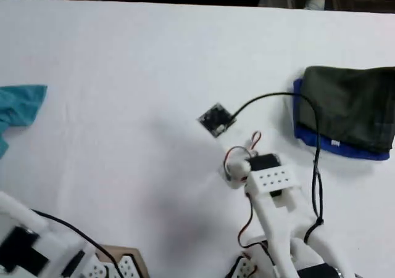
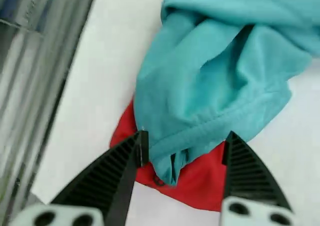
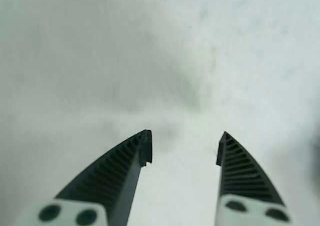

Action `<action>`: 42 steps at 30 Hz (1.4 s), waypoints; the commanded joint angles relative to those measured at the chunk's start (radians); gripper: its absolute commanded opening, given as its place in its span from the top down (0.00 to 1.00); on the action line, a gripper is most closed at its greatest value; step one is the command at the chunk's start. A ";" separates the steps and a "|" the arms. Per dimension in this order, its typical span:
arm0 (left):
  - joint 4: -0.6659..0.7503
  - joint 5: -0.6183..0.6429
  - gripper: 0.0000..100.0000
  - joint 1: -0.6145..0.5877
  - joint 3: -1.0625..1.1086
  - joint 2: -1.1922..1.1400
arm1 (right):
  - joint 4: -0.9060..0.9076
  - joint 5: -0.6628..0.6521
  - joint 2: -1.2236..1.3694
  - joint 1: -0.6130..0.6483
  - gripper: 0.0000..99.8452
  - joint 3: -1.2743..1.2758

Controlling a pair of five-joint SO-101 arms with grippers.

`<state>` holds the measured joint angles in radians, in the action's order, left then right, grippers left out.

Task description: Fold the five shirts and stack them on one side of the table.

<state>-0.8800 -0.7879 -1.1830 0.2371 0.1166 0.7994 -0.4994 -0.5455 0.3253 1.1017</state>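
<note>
A crumpled teal shirt lies over a red shirt in the left wrist view; my left gripper hangs open just above their near edge, its fingers straddling the teal hem. In the high view a corner of the teal shirt shows at the table's left edge. A folded dark green shirt sits on a folded blue shirt at the right side. My right gripper is open over bare white table, holding nothing. The right arm stands at front centre, left of the folded stack.
The white table stretches across the view. A small black camera module on a black cable lies near the centre. The left arm's base sits at the front left corner. Dark floor lies beyond the far edge.
</note>
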 commanded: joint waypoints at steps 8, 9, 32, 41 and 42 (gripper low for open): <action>-0.230 -0.012 0.78 0.023 -0.321 -0.339 | -0.081 0.092 -0.042 0.015 0.78 0.029; -0.258 -0.014 0.83 0.038 -0.349 -0.354 | -0.094 0.098 -0.042 0.015 0.78 0.040; -0.907 0.304 0.98 0.961 -1.055 -0.281 | -0.240 0.239 -0.051 -0.150 0.78 0.089; -0.905 0.327 0.97 1.336 -0.917 -0.175 | -0.252 0.245 -0.050 -0.162 0.78 0.094; -0.905 0.327 0.94 1.361 -0.895 -0.175 | -0.252 0.245 -0.048 -0.162 0.78 0.094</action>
<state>-1.7699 -0.4703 0.1028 -0.6912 -0.1212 0.5646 -0.2616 -0.5485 0.1718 1.2121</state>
